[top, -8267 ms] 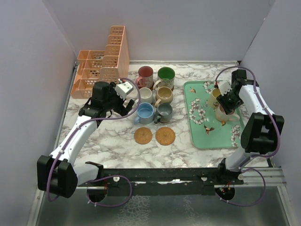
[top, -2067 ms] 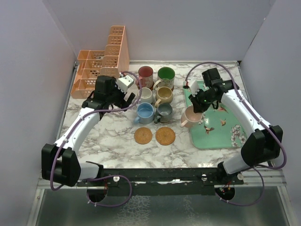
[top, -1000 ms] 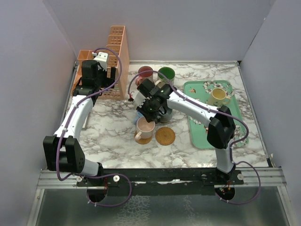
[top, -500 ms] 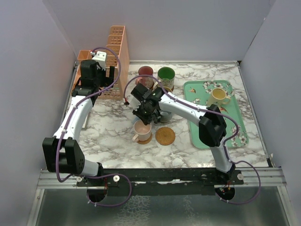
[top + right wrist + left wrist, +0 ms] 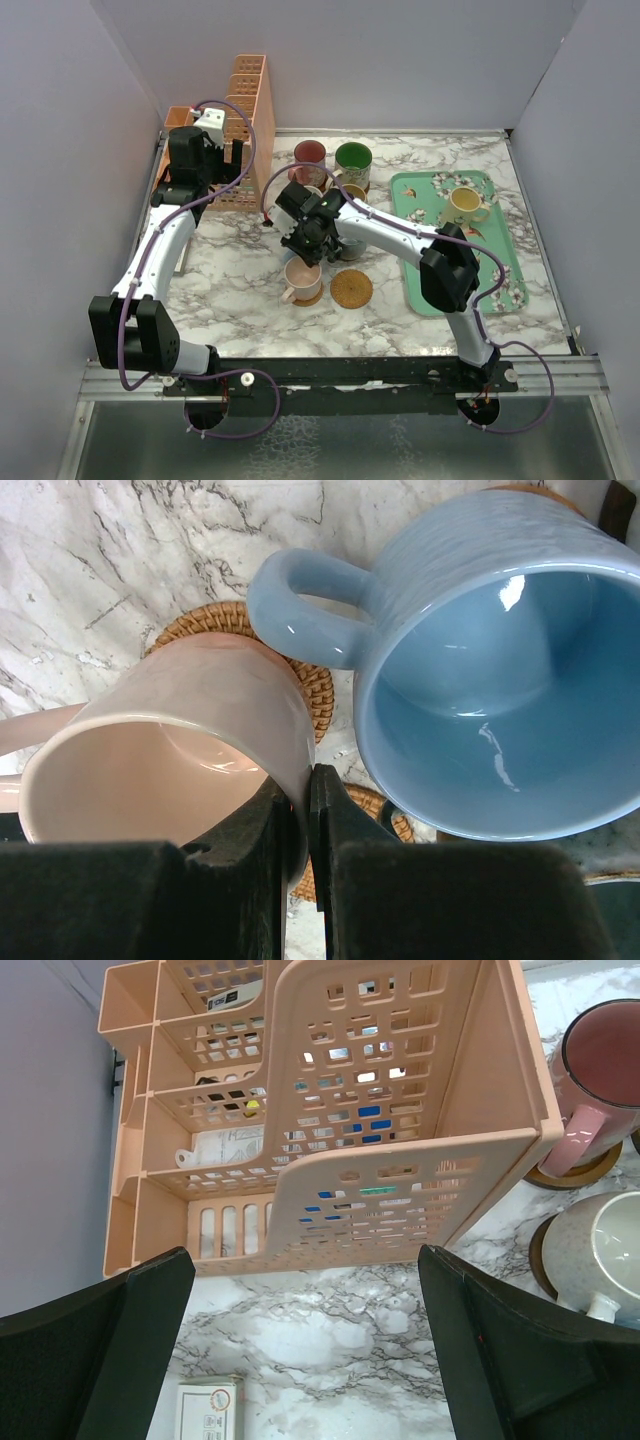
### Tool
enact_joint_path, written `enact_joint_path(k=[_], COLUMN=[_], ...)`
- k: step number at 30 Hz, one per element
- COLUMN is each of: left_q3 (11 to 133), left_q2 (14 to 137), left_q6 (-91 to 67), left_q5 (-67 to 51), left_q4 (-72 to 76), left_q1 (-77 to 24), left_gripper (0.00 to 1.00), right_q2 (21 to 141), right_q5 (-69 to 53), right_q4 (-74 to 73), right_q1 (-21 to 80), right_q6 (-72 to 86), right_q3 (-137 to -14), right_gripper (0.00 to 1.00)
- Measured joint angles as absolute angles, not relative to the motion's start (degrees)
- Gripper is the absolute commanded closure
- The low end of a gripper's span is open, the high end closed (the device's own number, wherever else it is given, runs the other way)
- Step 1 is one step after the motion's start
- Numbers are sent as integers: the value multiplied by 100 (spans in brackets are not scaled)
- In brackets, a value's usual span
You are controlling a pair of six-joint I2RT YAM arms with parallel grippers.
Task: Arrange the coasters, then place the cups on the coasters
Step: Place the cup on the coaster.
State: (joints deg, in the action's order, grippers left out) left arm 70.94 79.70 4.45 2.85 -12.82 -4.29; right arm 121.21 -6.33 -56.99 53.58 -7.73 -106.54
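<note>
We can read no text here with certainty. A small white card (image 5: 209, 1410) on the marble table (image 5: 330, 1360) and the paper slips (image 5: 232, 1145) inside the peach organiser (image 5: 400, 1160) carry printed lines, too small and blurred for us to make out.

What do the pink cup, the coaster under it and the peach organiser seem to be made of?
Pink cup: probably glazed ceramic, smooth with a thick rim. Coaster: woven plant fibre, perhaps rattan, braided rings. Organiser: likely matte plastic, moulded lattice.
</note>
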Motion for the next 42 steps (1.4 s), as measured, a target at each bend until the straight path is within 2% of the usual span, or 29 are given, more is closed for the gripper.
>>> enact_joint_path(k=[16, 24, 31, 42], left_q3=[7091, 7091, 7083, 7070], left_q2=[7905, 7905, 7900, 7881], left_q6=[447, 454, 462, 486], left_q5=[62, 23, -23, -64], left_q4=[-1264, -1249, -1247, -1245], left_q1=[-423, -423, -423, -423], left_gripper=[1, 1, 1, 1], right_q2=[12121, 12108, 12108, 11957], right_q5=[-534, -534, -534, -528], right_q4=[-5671, -5642, -5603, -5605], right_q1=[5358, 5363, 5402, 5402], right_q6=[-770, -760, -729, -735], right_q3=[-10523, -10481, -10438, -10438], right_gripper=[91, 82, 68, 59])
